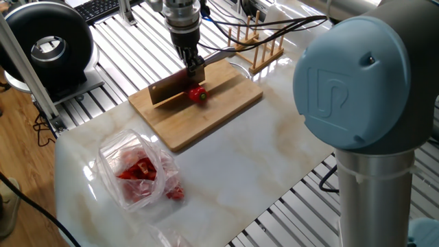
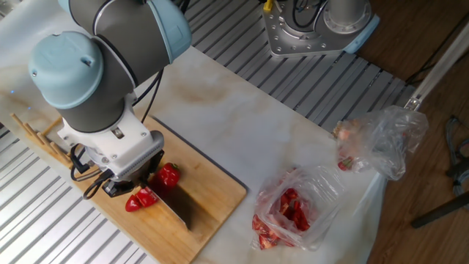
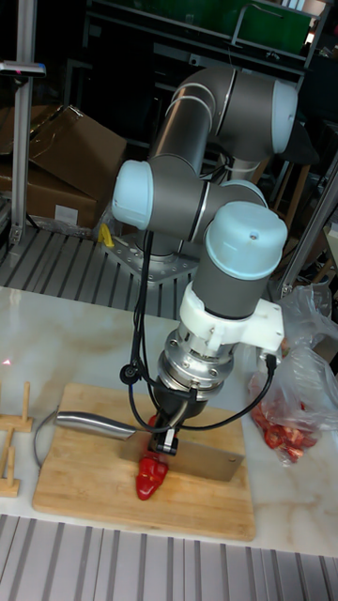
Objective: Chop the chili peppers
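White marble-patterned table, bordered by slatted metal rails; contents as follows.

Chili peppers: three red pieces on the wooden cutting board. Two pieces lie on one side of the blade, the other on the opposite side, all touching or just beside it. From the tall fixed view two red pieces show, at the near face of the blade (the green stem shows in one fixed view).

Cleaver: broad rectangular blade, edge down on the board between the pieces; metal handle extends sideways.

Gripper: points straight down, jaws clamped on the cleaver near where blade meets handle.

Arm: grey with pale blue joint caps, cables looped beside the wrist.

Plastic bag: see-through, holds red pieces, lies on the table well apart from the board. A second crumpled bag sits near the table edge.

Wooden rack: upright pegs, just beyond the board's far end.

Black round device: off the table, on the rails.
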`<state>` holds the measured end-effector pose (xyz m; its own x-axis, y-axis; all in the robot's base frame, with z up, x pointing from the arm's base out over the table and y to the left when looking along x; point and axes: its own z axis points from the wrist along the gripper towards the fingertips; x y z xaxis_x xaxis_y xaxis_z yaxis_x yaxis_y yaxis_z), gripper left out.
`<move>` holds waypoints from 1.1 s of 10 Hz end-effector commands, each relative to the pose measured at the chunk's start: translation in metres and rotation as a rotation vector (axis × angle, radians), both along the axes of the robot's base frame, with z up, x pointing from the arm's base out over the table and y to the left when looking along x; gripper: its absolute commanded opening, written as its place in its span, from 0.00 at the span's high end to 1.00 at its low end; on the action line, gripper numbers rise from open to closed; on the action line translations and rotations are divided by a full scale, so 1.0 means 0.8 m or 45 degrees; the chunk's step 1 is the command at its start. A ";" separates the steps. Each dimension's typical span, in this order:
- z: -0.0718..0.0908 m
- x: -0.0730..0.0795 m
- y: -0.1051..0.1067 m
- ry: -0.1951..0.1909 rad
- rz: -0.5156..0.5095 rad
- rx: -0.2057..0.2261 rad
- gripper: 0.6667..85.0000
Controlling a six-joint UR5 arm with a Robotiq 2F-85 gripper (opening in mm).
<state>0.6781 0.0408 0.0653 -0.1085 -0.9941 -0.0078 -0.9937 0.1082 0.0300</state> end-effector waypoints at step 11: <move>-0.005 0.000 0.011 -0.022 0.000 0.053 0.99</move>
